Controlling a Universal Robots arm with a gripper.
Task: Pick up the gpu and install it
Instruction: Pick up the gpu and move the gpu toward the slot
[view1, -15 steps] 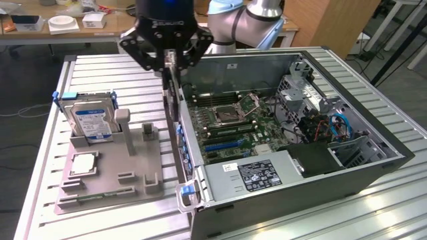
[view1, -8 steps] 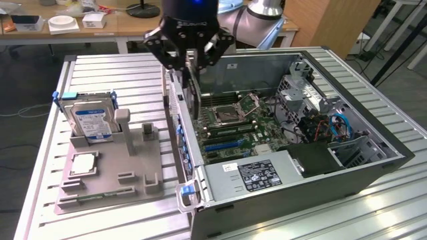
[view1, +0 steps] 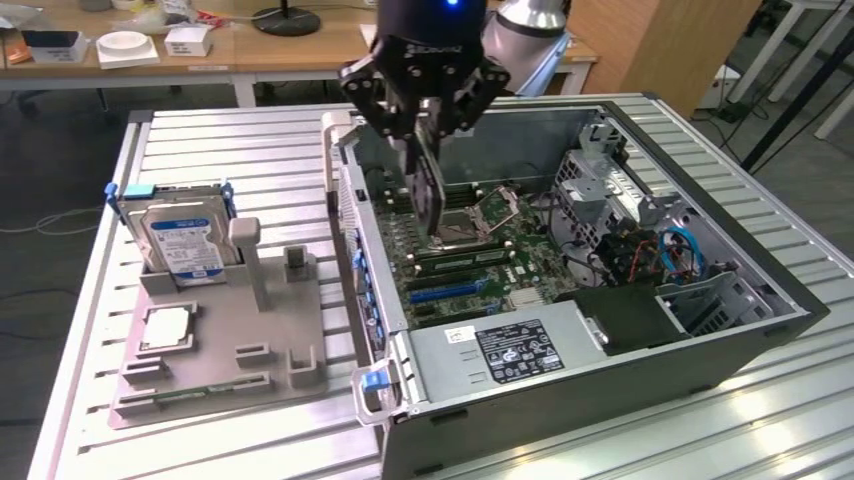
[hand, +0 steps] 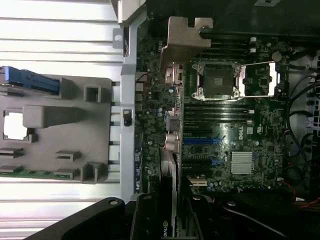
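The gpu (view1: 431, 195) hangs edge-on in the upper centre of the exterior view, clamped in the gripper (view1: 427, 125) above the motherboard (view1: 514, 295) of the open computer case (view1: 667, 390). A hard drive (view1: 180, 240) stands at the exterior view's left.

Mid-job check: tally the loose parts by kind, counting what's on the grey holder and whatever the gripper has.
hard drive: 1, on the grey holder
processor chip: 1, on the holder
memory stick: 1, on the holder
gpu: 1, clamped in the gripper
Total: 4
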